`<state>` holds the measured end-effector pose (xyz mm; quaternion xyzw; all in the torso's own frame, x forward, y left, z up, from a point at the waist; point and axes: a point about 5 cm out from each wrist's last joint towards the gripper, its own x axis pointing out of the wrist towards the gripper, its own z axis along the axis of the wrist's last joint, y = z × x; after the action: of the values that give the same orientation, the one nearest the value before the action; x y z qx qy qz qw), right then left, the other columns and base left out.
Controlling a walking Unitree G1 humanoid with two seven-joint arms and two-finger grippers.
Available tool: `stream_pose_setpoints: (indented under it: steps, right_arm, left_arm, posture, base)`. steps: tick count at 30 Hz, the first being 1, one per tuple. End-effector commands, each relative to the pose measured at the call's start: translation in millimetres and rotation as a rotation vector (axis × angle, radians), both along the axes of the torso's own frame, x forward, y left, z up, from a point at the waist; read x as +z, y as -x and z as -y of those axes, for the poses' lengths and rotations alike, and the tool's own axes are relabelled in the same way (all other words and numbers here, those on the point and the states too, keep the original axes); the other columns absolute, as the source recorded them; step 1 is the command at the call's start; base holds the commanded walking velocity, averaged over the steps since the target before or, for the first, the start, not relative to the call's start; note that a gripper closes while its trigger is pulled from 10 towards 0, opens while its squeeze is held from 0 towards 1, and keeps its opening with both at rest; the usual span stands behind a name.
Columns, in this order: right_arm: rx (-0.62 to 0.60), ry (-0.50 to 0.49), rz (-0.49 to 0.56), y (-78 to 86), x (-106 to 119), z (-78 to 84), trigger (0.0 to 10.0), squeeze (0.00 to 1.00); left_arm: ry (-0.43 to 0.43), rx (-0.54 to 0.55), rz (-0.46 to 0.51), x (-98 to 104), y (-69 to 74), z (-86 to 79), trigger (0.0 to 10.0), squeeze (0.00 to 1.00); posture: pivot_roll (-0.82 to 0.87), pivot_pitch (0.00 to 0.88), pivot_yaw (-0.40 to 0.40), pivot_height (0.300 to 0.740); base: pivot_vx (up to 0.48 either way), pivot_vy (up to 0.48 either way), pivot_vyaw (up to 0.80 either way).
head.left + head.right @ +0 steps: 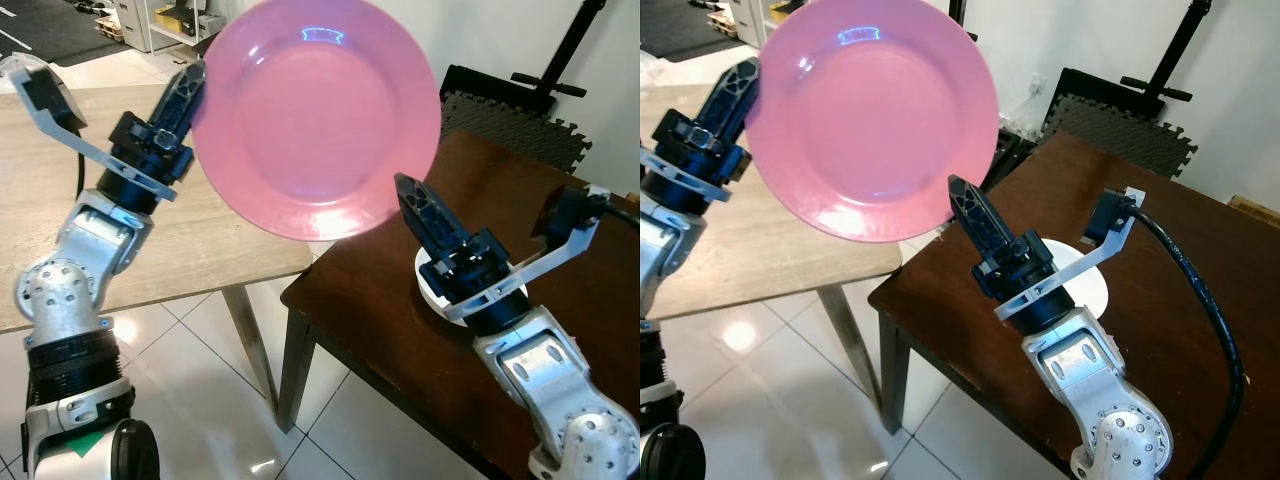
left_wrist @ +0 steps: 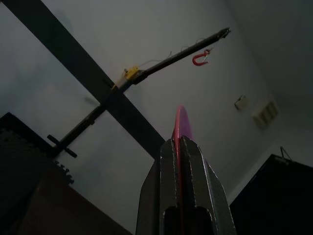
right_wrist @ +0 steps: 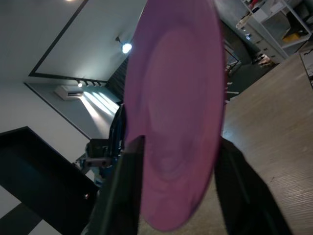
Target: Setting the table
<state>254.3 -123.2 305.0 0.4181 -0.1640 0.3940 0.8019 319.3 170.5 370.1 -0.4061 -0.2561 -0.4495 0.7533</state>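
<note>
The left end effector [image 1: 190, 85] is pinched tight on the rim of a pink plate [image 1: 315, 110], holding it up in the air, tilted on edge with its face toward the robot's head. The left wrist view shows the rim as a thin pink sliver between the two closed fingers. The plate reaches from that end effector out over the gap between the pale wooden counter [image 1: 190, 240] and the dark wooden counter [image 1: 400, 330].

The right end effector [image 1: 415, 200] stands just below the plate's lower edge with its fingers spread either side of the rim, not yet gripping. Under its wrist a white plate [image 1: 1085, 285] lies on the dark counter.

The pink plate looks stiff, light and glossy, so it is probably slippery. A one-sided rim pinch lets it swing; gripping the opposite rim would likely steady it.
</note>
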Motion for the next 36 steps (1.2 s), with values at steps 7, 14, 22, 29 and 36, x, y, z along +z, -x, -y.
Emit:
stream_pose_setpoints:
  steps: [7, 14, 22, 29, 36]
  right_arm:
    - [0.008, -0.017, 0.015, 5.0, 1, 0.6, 0.1, 0.00]
    - [0.003, -0.028, 0.017, 5.3, 1, 1.6, 0.0, 0.00]
    - [-0.133, 0.041, -0.001, -3.9, -1, 9.0, 10.0, 0.00]
    - [-0.361, 0.040, -0.039, -17.2, -1, 30.5, 10.0, 0.00]
    - [-0.629, 0.002, -0.084, -22.8, 1, 80.9, 10.0, 0.00]
  left_arm:
    - [-0.033, -0.050, -0.025, -11, -5.4, 21.7, 10.0, 0.00]
    - [-0.061, -0.091, -0.050, -19, -8.8, 38.9, 10.0, 0.00]
    - [-0.136, 0.069, -0.138, -29, -15.5, 40.6, 10.0, 1.00]
    - [-0.158, 0.067, -0.080, -25, 6.4, 15.0, 10.0, 0.00]
    - [-0.247, 0.227, -0.148, -42, 15.1, -11.1, 10.0, 0.00]
  posture:
    - [0.04, 0.152, -0.014, 0.740]
    - [0.04, 0.148, -0.011, 0.740]
    - [0.04, 0.142, -0.007, 0.740]
    - [0.04, 0.140, -0.003, 0.740]
    - [0.06, 0.128, -0.005, 0.740]
  base:
    - [0.000, 0.000, 0.00]
    - [0.000, 0.000, 0.00]
    - [0.000, 0.000, 0.00]
    - [0.000, 0.000, 0.00]
    - [0.000, 0.000, 0.00]
